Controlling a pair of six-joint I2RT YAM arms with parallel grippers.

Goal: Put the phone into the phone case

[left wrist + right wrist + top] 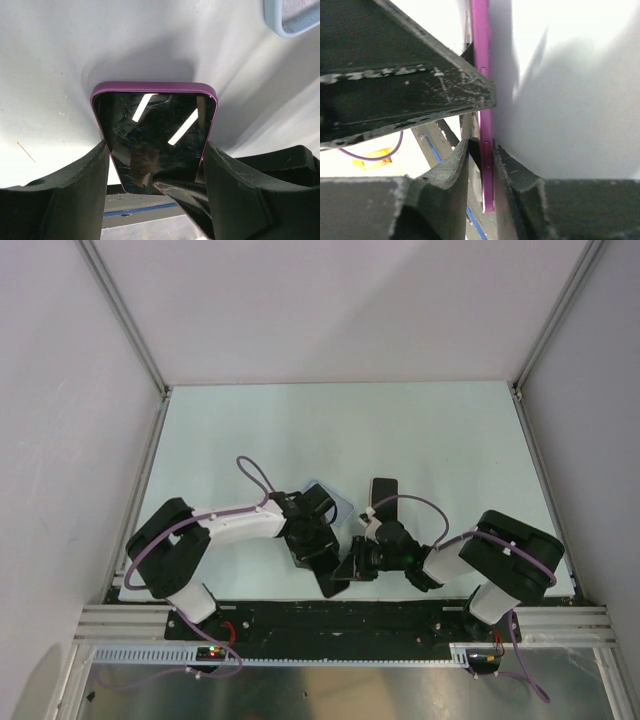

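Observation:
The phone (150,115) has a black screen and a purple rim. It is held off the table near the front edge, between both arms (337,583). My left gripper (156,150) is shut on the phone, with its fingers against the two long edges. My right gripper (487,147) is shut on the phone's lower end and pinches its front and back faces; the purple edge (481,75) runs up between its fingers. The light blue phone case (295,17) lies on the table beyond the left gripper, partly hidden under it in the top view (335,500).
A flat black slab (383,490) lies on the white table just right of the case. The table's front rail (340,625) is right below the held phone. Grey walls stand on the left, right and back.

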